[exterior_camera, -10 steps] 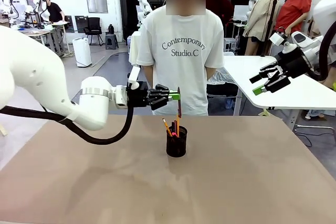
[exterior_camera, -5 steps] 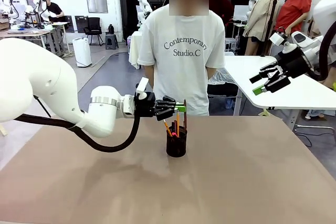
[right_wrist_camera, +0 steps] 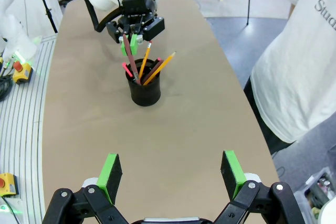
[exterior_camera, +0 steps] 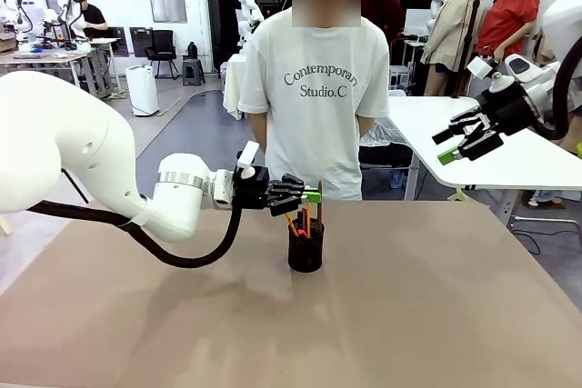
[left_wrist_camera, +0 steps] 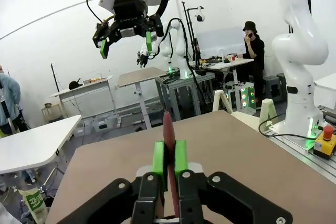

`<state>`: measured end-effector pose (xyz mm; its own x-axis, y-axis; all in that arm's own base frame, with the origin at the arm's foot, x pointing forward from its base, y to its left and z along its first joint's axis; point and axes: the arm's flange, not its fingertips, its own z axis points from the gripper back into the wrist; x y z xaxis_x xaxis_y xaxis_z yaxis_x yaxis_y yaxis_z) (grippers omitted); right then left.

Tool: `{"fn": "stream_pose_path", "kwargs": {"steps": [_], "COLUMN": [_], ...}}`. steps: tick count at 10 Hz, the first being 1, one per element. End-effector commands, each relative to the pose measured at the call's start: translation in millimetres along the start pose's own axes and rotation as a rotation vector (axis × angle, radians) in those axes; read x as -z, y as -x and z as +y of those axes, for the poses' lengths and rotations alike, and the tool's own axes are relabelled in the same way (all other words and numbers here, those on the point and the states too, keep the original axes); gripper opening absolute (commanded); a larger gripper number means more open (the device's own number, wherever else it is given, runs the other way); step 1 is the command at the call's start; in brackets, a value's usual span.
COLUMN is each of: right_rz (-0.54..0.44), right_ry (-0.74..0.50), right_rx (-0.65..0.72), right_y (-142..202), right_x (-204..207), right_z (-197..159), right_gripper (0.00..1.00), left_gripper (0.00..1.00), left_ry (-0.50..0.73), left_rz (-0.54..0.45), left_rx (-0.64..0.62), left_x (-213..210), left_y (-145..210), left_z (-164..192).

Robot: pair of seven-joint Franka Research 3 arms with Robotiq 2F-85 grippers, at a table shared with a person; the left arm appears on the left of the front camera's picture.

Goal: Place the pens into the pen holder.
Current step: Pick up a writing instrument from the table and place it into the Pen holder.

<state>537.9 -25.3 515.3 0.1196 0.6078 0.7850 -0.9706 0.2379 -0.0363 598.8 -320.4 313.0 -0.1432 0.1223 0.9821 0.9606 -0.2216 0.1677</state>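
Since the earlier frames the left hand (exterior_camera: 314,195) has been coming down and rightward toward the centre of the front view, lowering the reddish-brown pencil (exterior_camera: 310,211) so that its lower end is now dipping into the pen holder (exterior_camera: 306,252). That hand is clamping the pencil between its green pads (left_wrist_camera: 159,158), with the tip sticking up past them in the left wrist view. The holder is standing at mid-frame on the bench (exterior_camera: 436,315), already carrying two yellow-orange pencils, a pink-ended pen and a dark reddish-brown one, all leaning. The right hand (exterior_camera: 462,136) is hanging at the upper right, fingers spread wide apart and gripping nothing. A person (exterior_camera: 314,106) is standing beyond the bench's far edge.
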Motion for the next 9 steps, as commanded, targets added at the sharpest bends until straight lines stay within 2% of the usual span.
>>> {"fn": "stream_pose_path", "kwargs": {"steps": [1, 3, 8, 9], "right_rz": [0.001, 0.001, 0.001, 0.001], "right_ry": [0.006, 0.006, 0.006, 0.006], "right_rx": [-0.001, -0.001, -0.001, -0.001], "right_y": [-1.1, -1.1, -1.1, -1.1], "right_x": [-1.0, -1.0, -1.0, -1.0], "right_z": [2.6, 2.6, 2.6, 2.6], "right_gripper": [1.00, 1.00, 1.00, 1.00], "left_gripper": [0.00, 0.00, 0.96, 1.00], "left_ry": [0.005, -0.002, -0.004, -0.004], "left_rz": [0.034, 0.047, 0.058, 0.059], "left_rx": [-0.019, -0.021, -0.019, -0.018], "left_x": [-2.6, -6.0, -9.9, -10.5], "left_y": [3.1, 5.6, 4.7, 4.2], "left_z": [2.2, 2.7, 3.1, 3.3]}}
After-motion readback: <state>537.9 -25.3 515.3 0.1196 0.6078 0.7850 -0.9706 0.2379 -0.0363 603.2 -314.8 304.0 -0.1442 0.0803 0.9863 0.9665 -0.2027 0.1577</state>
